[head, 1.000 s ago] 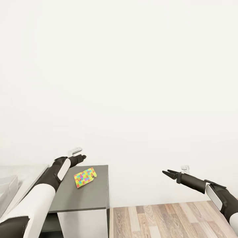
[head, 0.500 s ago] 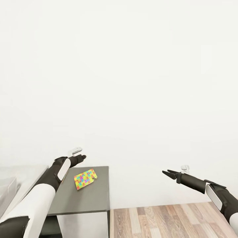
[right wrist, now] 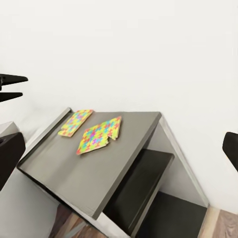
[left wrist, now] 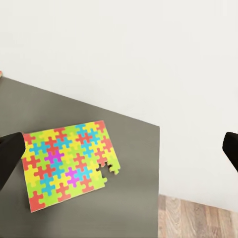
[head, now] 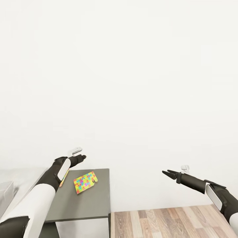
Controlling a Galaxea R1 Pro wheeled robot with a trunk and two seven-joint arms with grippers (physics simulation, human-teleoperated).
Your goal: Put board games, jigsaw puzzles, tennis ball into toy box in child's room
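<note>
Puzzles [right wrist: 98,134] [right wrist: 76,122] seen lying on dark cabinet top [head: 89,201] (not binned); left gripper [head: 80,158] spread, empty; right gripper [head: 167,172] parted, empty; packing judged outstanding.

Both arms stretched fwd, roughly level. Left gripper [head: 82,157] at end of a black forearm w/ white upper sleeve, fingers wide apart in wrist view. Right gripper [head: 167,173] points inward toward left, its two thin fingers parted slightly.
</note>
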